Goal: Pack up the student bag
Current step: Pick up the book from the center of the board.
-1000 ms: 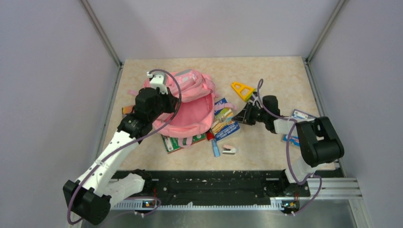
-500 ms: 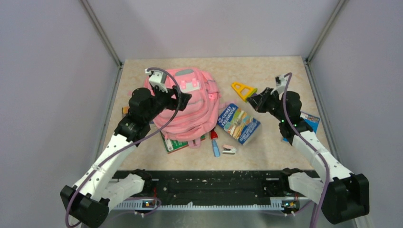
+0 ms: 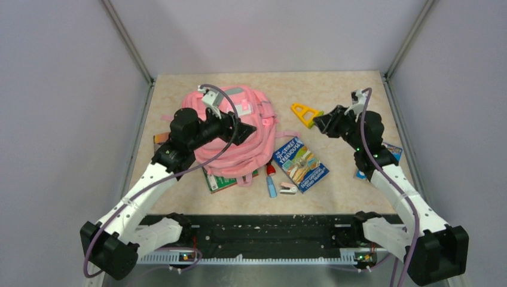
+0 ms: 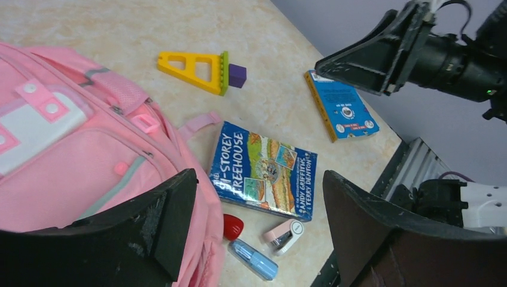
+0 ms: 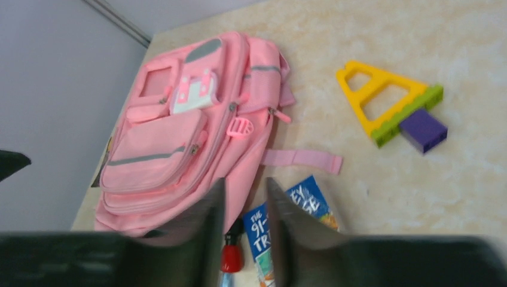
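Left wrist view shows the left gripper (image 4: 257, 185) with its two black fingers wide apart and nothing between them. It hangs over the right edge of the student bag (image 4: 72, 173), the big pink bag that fills the left side of that frame. Below the fingers a picture book (image 4: 263, 176) lies flat on the table (image 4: 149, 24), just beside the bag. Near the bottom of the frame sit a small pink stapler (image 4: 286, 233) and a blue stick with a red cap (image 4: 251, 260). A yellow triangle toy (image 4: 194, 69) with a green and purple end lies near the top, and a thin blue book (image 4: 342, 107) lies to the right. In the right wrist view, the right gripper (image 5: 242, 191) has its fingers a little apart, with only a narrow gap and nothing held. It is up in the air, looking down at the bag, which lies front side up on the left. From the top view, the bag lies in the upper left middle of the table under the left arm, and a green book (image 3: 224, 181) pokes out from under its lower edge.
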